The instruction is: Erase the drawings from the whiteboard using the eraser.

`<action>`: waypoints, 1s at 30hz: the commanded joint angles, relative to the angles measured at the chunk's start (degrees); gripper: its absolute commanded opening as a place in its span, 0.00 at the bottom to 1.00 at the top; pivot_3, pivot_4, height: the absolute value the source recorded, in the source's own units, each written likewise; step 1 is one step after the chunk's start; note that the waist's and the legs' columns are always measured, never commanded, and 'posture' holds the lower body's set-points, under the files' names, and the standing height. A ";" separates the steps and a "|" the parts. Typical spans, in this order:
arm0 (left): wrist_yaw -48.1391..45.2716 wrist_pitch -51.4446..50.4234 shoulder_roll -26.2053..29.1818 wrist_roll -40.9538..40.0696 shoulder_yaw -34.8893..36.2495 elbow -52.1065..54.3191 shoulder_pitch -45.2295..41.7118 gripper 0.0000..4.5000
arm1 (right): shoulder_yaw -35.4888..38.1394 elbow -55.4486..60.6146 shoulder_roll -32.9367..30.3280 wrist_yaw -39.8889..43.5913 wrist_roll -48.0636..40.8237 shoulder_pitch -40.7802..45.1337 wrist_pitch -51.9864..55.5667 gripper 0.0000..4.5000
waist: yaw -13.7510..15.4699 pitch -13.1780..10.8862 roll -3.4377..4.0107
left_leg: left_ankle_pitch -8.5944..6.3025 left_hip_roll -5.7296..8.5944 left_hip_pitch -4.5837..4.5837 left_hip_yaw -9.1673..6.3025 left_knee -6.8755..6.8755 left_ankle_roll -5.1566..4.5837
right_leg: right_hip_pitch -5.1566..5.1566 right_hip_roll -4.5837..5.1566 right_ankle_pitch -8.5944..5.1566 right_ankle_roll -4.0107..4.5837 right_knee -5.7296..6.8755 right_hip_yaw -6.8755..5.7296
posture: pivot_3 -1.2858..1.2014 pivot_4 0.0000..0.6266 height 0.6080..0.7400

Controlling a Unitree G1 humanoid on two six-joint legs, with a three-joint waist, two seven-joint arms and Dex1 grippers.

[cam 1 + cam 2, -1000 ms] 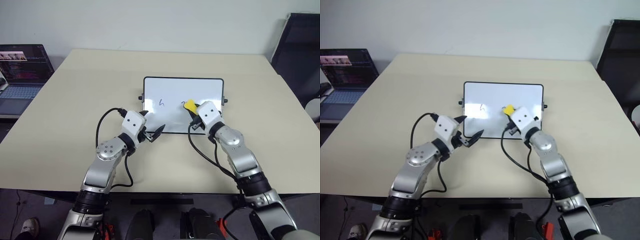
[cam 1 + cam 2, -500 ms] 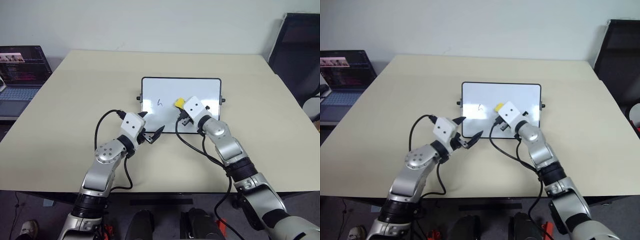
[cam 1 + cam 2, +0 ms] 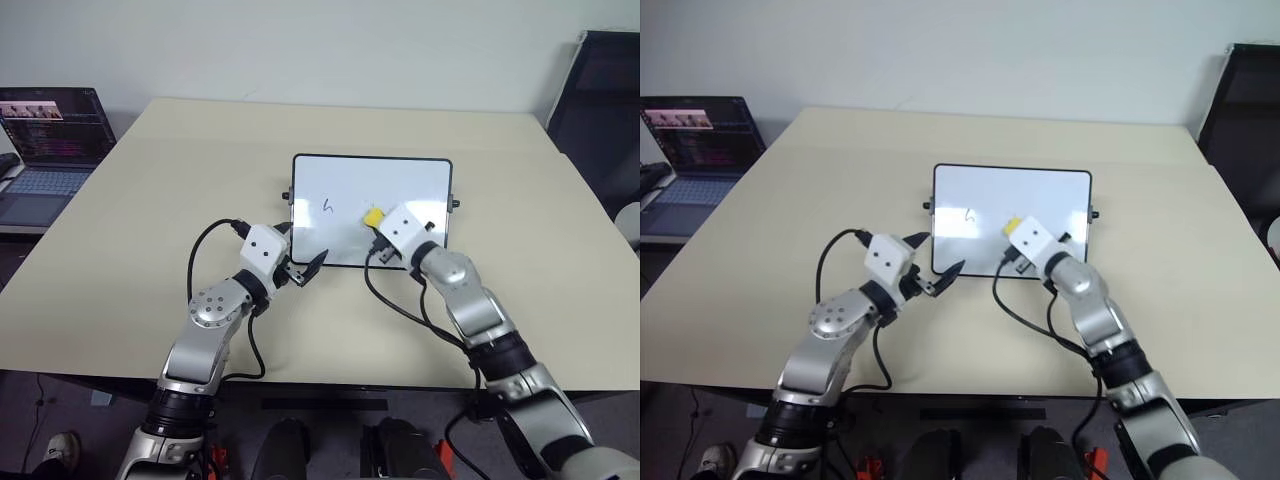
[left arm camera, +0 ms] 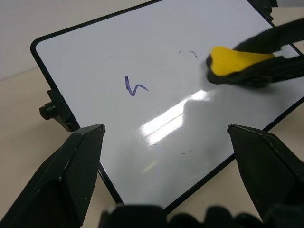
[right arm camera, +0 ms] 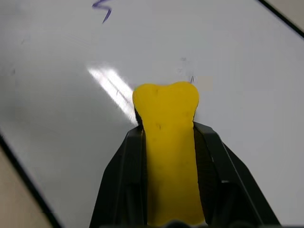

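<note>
1. Whiteboard (image 3: 400, 175): lies flat near the middle of the bench (image 3: 150, 200), with a laptop (image 3: 45, 140) well off to the robot's left

2. Right tool (image 3: 377, 222): clamped on the eraser (image 3: 372, 215), yellow top uppermost, with the black fingers (image 5: 121, 166) pressed against both of its long sides; the eraser sits on the board's middle area

3. Drawings: one purple squiggle (image 4: 134, 87) is intact on the board's left half, apart from the eraser; just past the eraser's front end only a faint smudge and a short stroke (image 5: 191, 78) can be made out; no other mark is visible on the right half

4. Left tool (image 3: 301, 268): fingers spread apart and holding nothing, poised just at the board's near left corner; whether it touches the frame cannot be told

5. Step in hand, as judged: wiping is under way, with the middle mark nearly gone

6. Next move, as judged: finish the faint stroke ahead of the eraser, then slide the eraser, held flat and pressed down, leftwards across the squiggle; the board may shift under the push, so the left tool may need to steady it
</note>
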State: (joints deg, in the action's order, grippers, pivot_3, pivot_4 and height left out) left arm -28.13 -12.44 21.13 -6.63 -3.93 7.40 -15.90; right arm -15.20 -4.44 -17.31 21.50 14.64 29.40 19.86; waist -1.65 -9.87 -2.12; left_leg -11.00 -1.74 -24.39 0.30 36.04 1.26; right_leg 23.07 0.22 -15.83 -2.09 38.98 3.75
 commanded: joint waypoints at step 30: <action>0.39 0.31 0.31 -0.30 1.34 2.34 -0.49 1.00 | -0.02 -16.87 9.71 -4.90 0.42 15.48 -5.40 0.22 | -1.49 -0.06 0.03 | 0.03 -0.02 0.51 -0.04 -0.27 -0.07 | -0.40 0.00 -0.07 -0.07 -0.12 0.13 | 0.52 0.24 1.00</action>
State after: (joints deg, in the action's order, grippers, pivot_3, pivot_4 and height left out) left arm -28.12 -12.37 21.08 -6.63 -4.02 7.16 -16.31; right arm -14.90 -22.27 -7.36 16.45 14.66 44.79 14.90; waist -3.15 -9.92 -2.09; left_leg -10.96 -1.76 -23.88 0.27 35.77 1.19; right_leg 22.67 0.23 -15.90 -2.16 38.87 3.88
